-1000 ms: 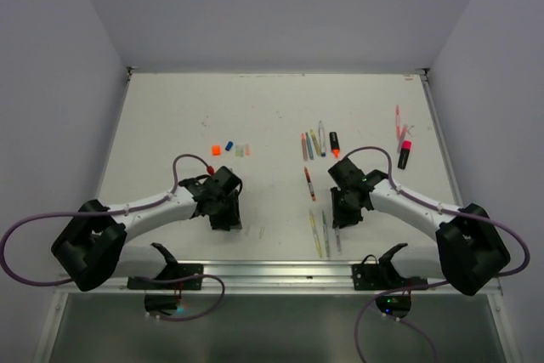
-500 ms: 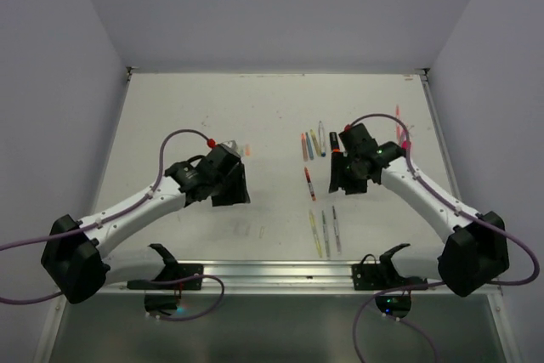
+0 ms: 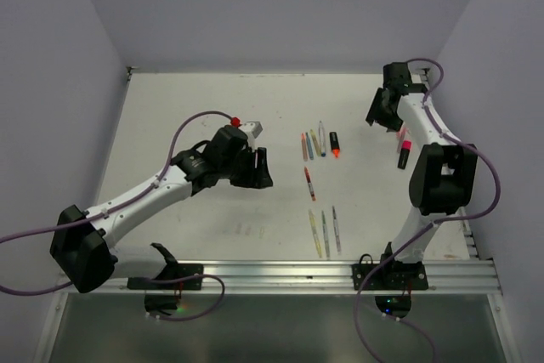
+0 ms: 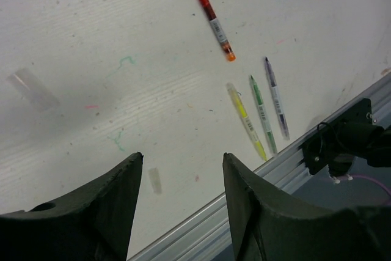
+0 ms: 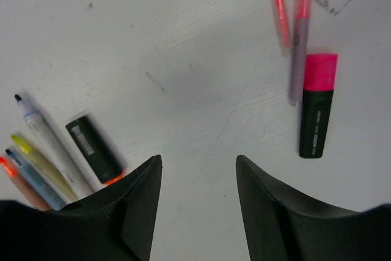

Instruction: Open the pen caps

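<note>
Across the counter (image 3: 170, 116): pens and highlighters lay in loose groups at centre and far right.
Left hand (image 4: 181, 169): released, grasping nothing, hovering above bare counter left of centre.
Right hand (image 5: 198, 166): released, empty, hovering over the far-right group.
Pink highlighter (image 5: 316, 123): lay flat ahead of the right hand, just beside two slim pink pens (image 5: 299, 47).
Black highlighter (image 5: 93, 146): lay flat, its orange end partly hidden behind a finger.
Three slim pens (image 4: 263, 114): lay side by side near the rail (image 4: 201, 227); whether capped could not be told.
Pink cap (image 5: 321, 70): seated on its highlighter, not yet pulled.
Clear piece (image 4: 32, 88): loose on the counter, possibly a removed cap.
Step in hand: judged as selecting the next capped item, probably the pink highlighter.
Next move: would call for one hand steadying the barrel while the other draws the cap straight off.
Markings: barrel print on both highlighters, too small to read.
</note>
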